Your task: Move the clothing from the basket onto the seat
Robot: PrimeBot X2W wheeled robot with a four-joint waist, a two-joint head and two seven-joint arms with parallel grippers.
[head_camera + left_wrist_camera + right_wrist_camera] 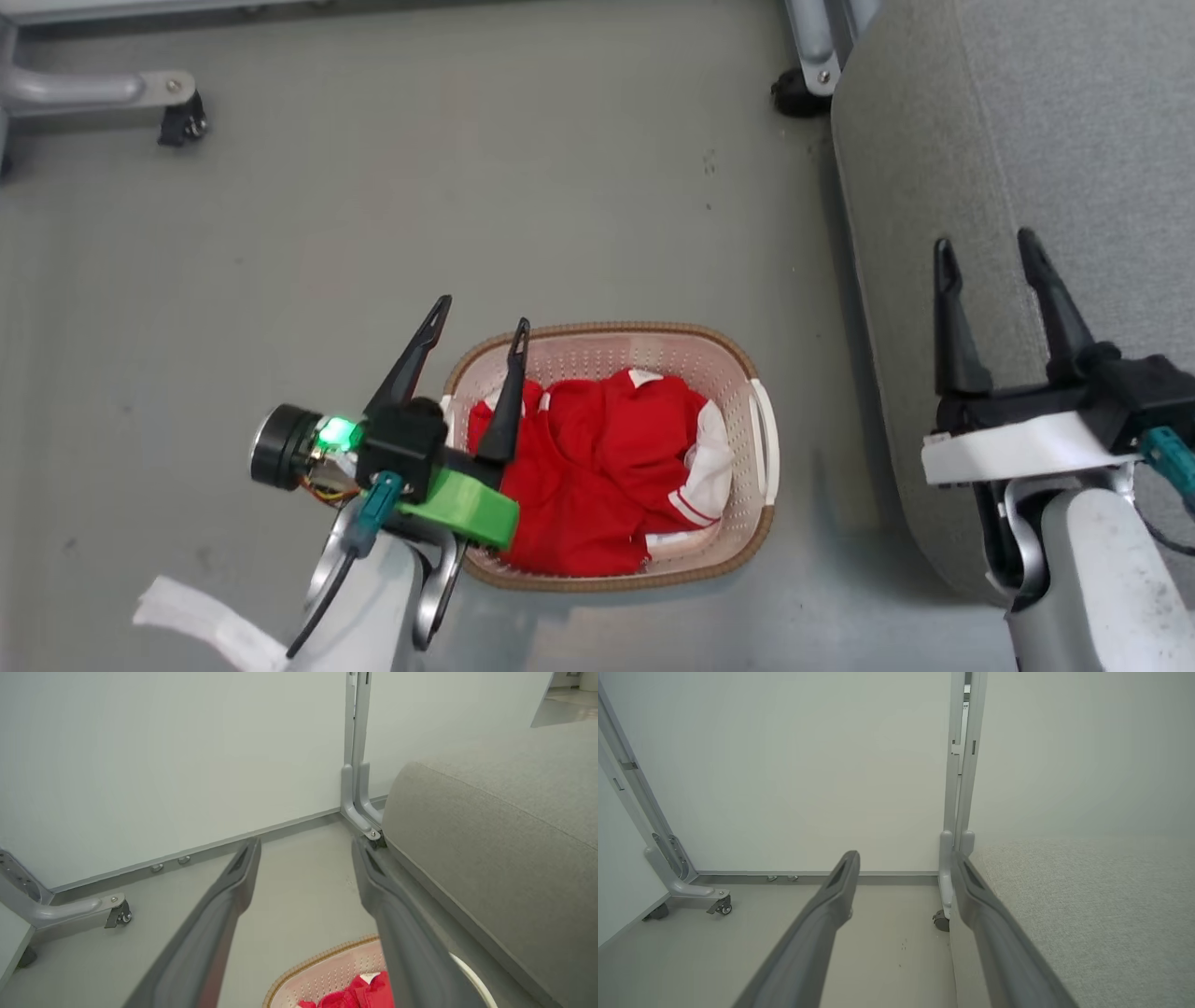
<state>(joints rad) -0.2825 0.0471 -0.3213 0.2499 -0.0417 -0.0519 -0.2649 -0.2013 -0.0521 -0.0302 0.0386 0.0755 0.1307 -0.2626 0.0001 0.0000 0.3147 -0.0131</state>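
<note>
Reach step: the clothing (597, 476) lies heaped in the basket (597, 330), beside which stands the seat (1074, 140); left gripper (483, 312) released above the basket's left rim, right gripper (986, 239) released over the seat; next, the left must likely descend and pinch fabric.

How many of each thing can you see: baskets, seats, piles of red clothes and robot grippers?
Baskets: 1, the basket
Seats: 1, the seat
Piles of red clothes: 1, the clothing, lying in the basket
Grippers: 2, the left gripper and the right gripper, both open
Total: 5
</note>
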